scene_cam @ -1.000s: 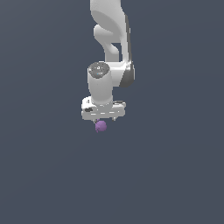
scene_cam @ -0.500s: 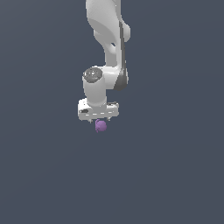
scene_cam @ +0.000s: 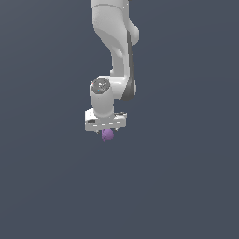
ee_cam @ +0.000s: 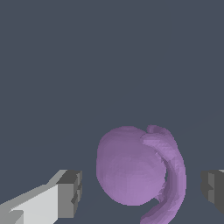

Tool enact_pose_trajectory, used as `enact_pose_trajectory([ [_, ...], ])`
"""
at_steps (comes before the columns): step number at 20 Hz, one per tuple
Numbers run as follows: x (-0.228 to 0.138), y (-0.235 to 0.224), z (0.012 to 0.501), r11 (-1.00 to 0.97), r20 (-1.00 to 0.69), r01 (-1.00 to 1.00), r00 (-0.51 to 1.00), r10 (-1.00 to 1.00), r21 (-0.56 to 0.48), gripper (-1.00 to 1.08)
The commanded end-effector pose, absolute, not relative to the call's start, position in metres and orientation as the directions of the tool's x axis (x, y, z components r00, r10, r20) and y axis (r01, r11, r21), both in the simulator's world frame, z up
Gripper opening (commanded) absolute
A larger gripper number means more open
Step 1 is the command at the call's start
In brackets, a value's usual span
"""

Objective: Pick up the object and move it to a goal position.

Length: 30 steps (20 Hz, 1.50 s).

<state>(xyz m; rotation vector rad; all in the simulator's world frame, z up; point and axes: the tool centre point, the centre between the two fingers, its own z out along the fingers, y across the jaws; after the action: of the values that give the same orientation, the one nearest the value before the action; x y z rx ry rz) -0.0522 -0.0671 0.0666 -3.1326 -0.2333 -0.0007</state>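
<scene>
Exterior view: white Panda arm (scene_cam: 114, 42) descending from the top edge of the frame over a uniform dark grey-blue ground (scene_cam: 186, 177), its wrist bent so that the flat hand block points downward. The gripper (scene_cam: 107, 130) sits directly above the purple object (scene_cam: 108, 135), which shows as a small rounded lump just under the hand block, near the middle of the frame. From this angle the fingers are largely hidden against the hand, and whether they touch the lump cannot be told.

Wrist view: purple object (ee_cam: 131, 171) seen close up, a smooth rounded body with a curved ridge or band wrapping along one side and a small knob at the end of that ridge. Two fingertips with dark grey pads flank it, one (ee_cam: 70, 194) on a pale finger body and the other (ee_cam: 213, 187) just entering at the frame edge. The jaws stand spread wide: a clear strip of ground shows between each pad and the lump, so the object lies between the fingers but is not pinched. The object rests on the same dark ground, with no other item visible around it.
</scene>
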Motion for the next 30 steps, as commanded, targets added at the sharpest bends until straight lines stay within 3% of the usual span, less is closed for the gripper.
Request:
enact_pose_trajectory([
  [1,-0.053,-0.067,0.054,-0.989,0.000,0.149,0.989,0.149,0.000,1.00],
  [8,-0.052,-0.068,0.040,-0.989,0.000,0.150,0.989,0.150,0.000,1.00],
  [9,-0.052,-0.068,0.040,-0.989,0.000,0.150,0.989,0.150,0.000,-1.00],
  [22,-0.051,-0.065,0.043,-0.989,0.001,0.150,0.989,0.150,0.000,-1.00],
  [30,-0.036,-0.040,0.069,-0.989,0.001,0.150,0.989,0.150,0.000,-1.00],
])
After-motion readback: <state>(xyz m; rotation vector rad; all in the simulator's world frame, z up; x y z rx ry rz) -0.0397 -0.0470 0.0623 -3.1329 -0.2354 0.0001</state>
